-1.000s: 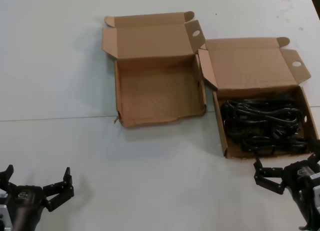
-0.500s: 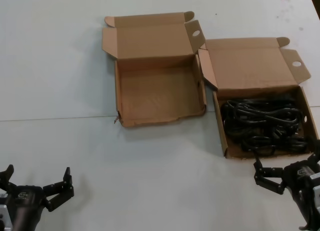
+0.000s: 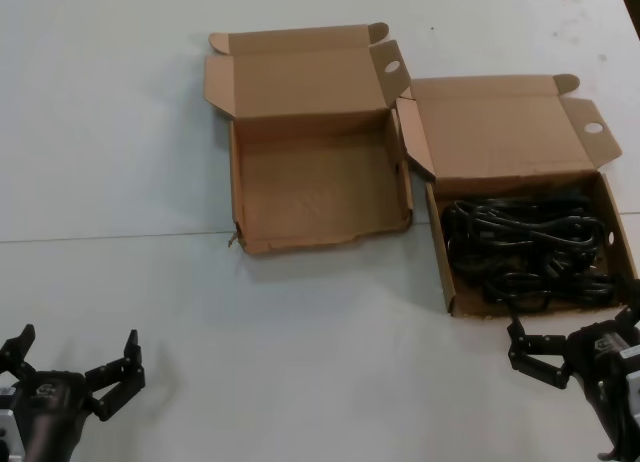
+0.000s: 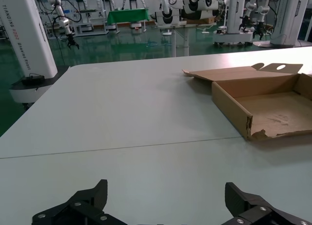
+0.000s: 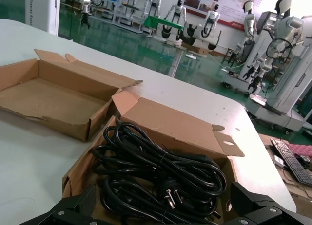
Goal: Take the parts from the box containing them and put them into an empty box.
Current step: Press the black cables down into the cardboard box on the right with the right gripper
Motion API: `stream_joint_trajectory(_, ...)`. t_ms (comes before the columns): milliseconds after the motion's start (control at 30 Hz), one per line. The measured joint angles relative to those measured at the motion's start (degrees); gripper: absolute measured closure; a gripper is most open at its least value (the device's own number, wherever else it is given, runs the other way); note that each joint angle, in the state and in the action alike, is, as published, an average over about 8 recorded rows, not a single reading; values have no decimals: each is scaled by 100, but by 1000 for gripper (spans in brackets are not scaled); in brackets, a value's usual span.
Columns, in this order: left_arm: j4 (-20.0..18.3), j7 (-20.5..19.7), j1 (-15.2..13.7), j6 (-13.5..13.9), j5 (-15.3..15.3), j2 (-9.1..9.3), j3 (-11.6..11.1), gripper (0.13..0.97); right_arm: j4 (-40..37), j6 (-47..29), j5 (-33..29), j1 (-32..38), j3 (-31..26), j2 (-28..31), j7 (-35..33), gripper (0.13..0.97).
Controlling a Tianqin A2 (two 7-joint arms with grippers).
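The box containing the parts lies at the right with its lid folded back, and a round hole shows in one flap. Inside is a tangle of black power cables, seen close in the right wrist view as cables. My right gripper stands open at this box's near wall, holding nothing. The empty box lies to the left of it, with a ragged near wall and a torn corner. My left gripper is open over bare table at the near left, far from both boxes.
The two boxes touch at their inner flaps. A seam crosses the white table from left to right. The left wrist view shows open tabletop between my left gripper and the empty box.
My left gripper has shifted very slightly at the near left. The boxes, the cables and the right gripper stay where they were.
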Motion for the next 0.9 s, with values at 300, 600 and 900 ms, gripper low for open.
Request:
stream_joint_trajectory(300,0,0,0,0,0,0,0,296,-2,-199,-21,9,201,-130,0,129)
stream_joint_trajectory(600,0,0,0,0,0,0,0,470,130,-175,-82,21,146,33,0,129)
stream_joint_trajectory(900,0,0,0,0,0,0,0,670,498,942,1137,318,-1285,1470,0,129)
